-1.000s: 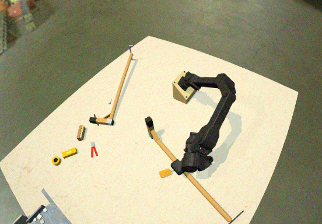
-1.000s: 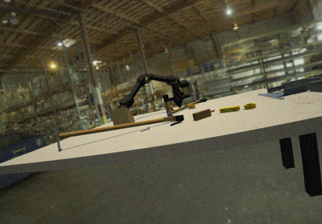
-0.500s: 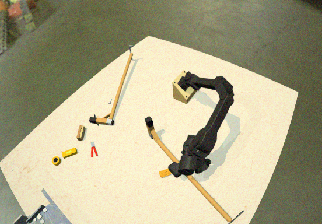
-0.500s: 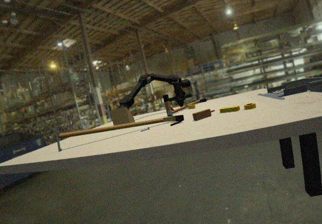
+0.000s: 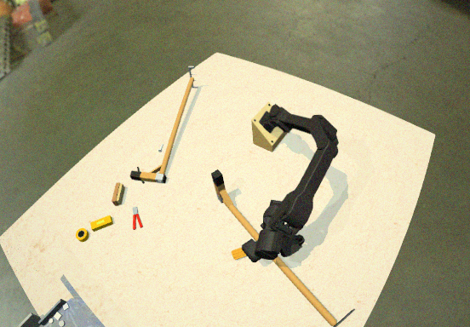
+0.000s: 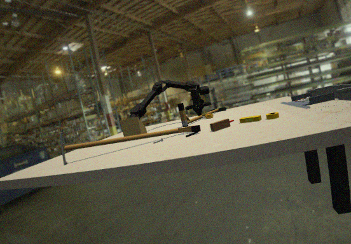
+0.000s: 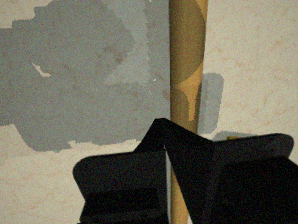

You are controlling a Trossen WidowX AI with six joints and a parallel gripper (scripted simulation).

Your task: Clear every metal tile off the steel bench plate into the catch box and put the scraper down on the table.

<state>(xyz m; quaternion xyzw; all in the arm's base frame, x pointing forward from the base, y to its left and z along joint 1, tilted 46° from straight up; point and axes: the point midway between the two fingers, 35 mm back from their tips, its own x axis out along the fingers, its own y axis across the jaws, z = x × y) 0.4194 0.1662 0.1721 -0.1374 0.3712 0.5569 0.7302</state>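
Note:
A long wooden-handled scraper (image 5: 241, 218) (image 7: 186, 60) with a black head (image 5: 217, 179) lies across the table. My gripper (image 5: 256, 252) (image 6: 198, 110) (image 7: 159, 123) is low over the middle of its handle, with the fingers closed together and nothing between them. In the wrist view the handle runs under the closed fingertips. A second long wooden tool (image 5: 175, 125) (image 6: 127, 138) lies to the left. The steel bench plate (image 5: 85, 312) (image 6: 297, 103) with small metal tiles (image 5: 65, 306) sits at the table's near left corner, far from the gripper.
A screwdriver with an orange handle (image 5: 237, 254) lies beside the gripper. A brown block (image 5: 117, 193), red pliers (image 5: 134, 219), a yellow level (image 5: 101, 222) and a yellow tape roll (image 5: 82, 234) lie to the left. The arm's wooden base (image 5: 265, 138) stands behind.

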